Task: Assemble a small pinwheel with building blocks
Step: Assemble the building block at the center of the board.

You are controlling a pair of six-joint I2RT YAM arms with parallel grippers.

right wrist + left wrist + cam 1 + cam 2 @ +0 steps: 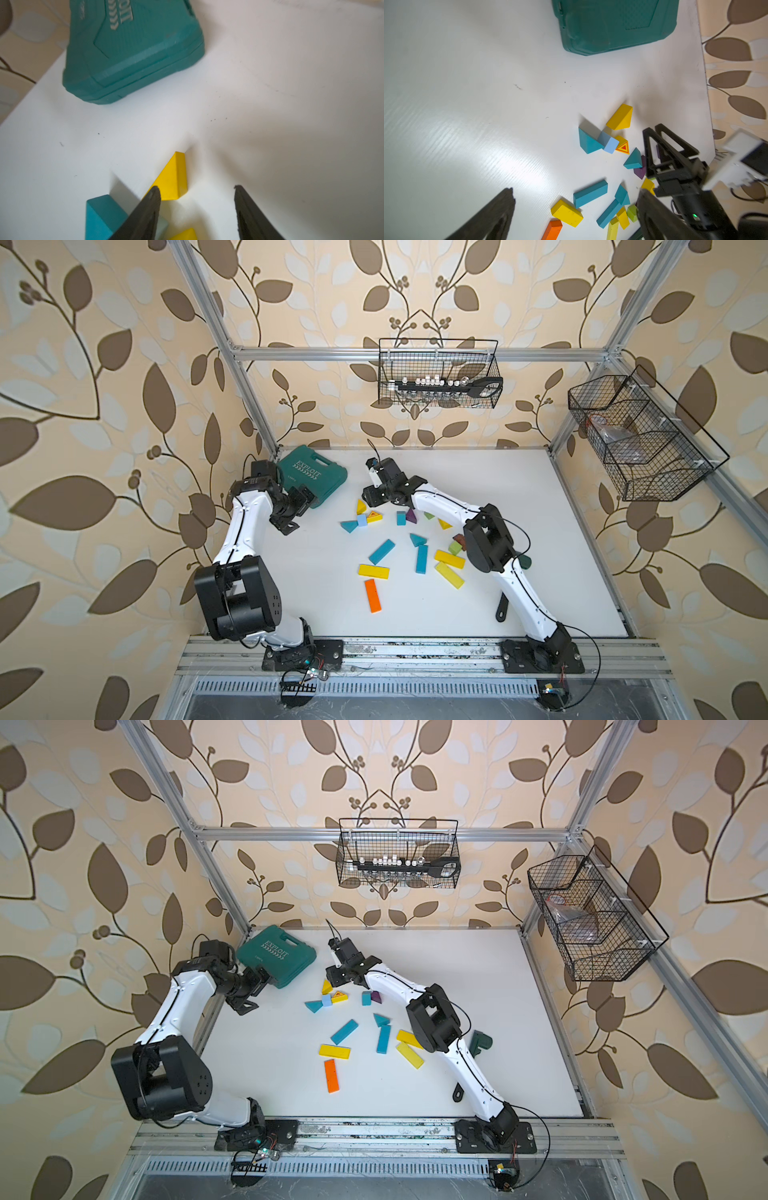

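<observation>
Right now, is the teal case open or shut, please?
Shut: the teal case lies flat, its lid seam closed along the visible edge.

Colourful building blocks (381,551) lie scattered — two wedges (349,526) touching a pale-blue cube (362,520), bars (421,558) apart.

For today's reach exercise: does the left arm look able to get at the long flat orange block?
Probably yes: mostly bare white table lies between the open left gripper and the long flat orange block, and nothing lies on top of it.
</observation>
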